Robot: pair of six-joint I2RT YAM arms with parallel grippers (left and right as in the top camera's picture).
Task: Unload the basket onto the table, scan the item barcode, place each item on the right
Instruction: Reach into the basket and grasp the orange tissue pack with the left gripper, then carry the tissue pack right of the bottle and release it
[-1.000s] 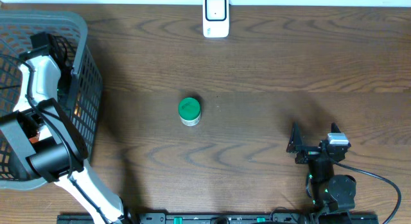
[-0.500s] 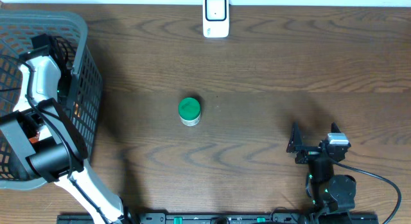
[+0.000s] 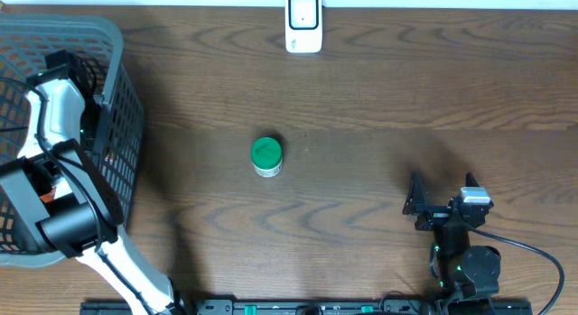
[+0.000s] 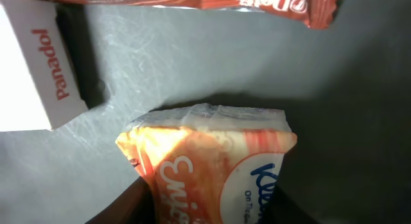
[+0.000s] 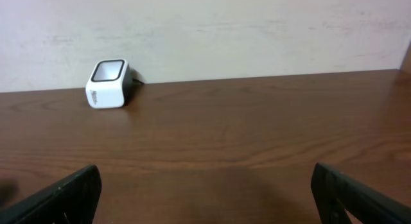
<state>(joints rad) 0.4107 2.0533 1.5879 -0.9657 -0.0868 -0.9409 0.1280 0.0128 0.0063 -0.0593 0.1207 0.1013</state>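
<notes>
as our left fingers (image 4: pixel 125 208) pinch the orange-and-white plastic tissue pack (image 4: pixel 212 166), long axis straight ahead, right fingers (image 5: pixel 70 192) sit wide.

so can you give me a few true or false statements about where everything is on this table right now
1. The green-lidded jar stands inside the basket. False: it stands on the table, apart from the basket.
2. The left arm reaches into the basket. True.
3. The right fingers are open and hold nothing. True.
4. The scanner sits beside the right arm. False: it sits at the table's far edge.
5. A Panadol box lies near the tissue pack. True.
</notes>
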